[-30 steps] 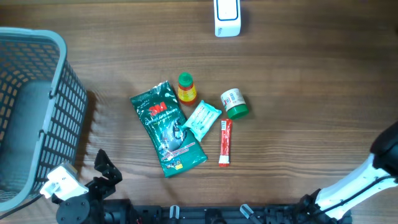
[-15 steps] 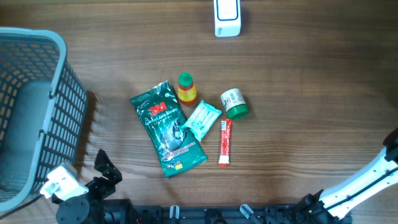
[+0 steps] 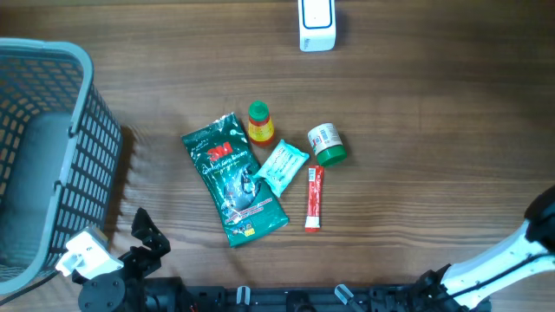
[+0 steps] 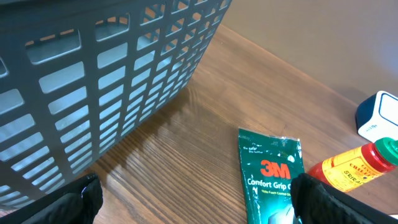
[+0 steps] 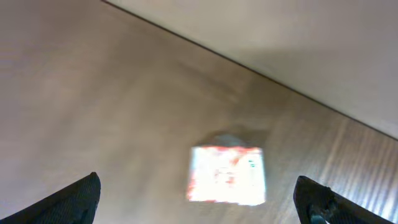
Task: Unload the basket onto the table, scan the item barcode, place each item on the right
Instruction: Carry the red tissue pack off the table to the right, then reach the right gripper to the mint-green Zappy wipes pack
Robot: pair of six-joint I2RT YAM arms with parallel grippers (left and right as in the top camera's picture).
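**Both grippers spread, nothing held; items loose on the table**

Far left: grey slatted basket (image 3: 52, 78) on the wooden table (image 3: 434, 130). Left gripper (image 4: 196, 186) sits at the near edge just right of the basket. Its fingers (image 4: 81, 199) are spread wide with only bare wood between them.

In the left wrist view the green 3M pouch (image 4: 272, 180) lies ahead and right of the gap, its near end close to the right finger but clear of it. The orange bottle (image 4: 354, 165) is further right, past that finger.

Overhead, mid-table cluster, left to right:
- green pouch, flat and angled
- orange bottle with green cap at the pouch's upper right corner
- teal packet (image 3: 282, 166) overlapping the pouch's right edge
- red stick sachet (image 3: 314, 198), upright in frame, just right of the teal packet
- white jar with green lid (image 3: 327, 143) on its side above the sachet

White-and-blue device (image 3: 316, 24) is at the far edge, well apart from the cluster.

Right arm (image 3: 512, 256) is at the lower right corner, with its fingers outside the overhead view.

Right wrist view is blurred. Right gripper (image 5: 196, 185) fingers (image 5: 74, 199) are wide apart. A white-and-red item (image 5: 227, 175) lies on the table in the gap, apart from both fingers. Too blurred to identify it.
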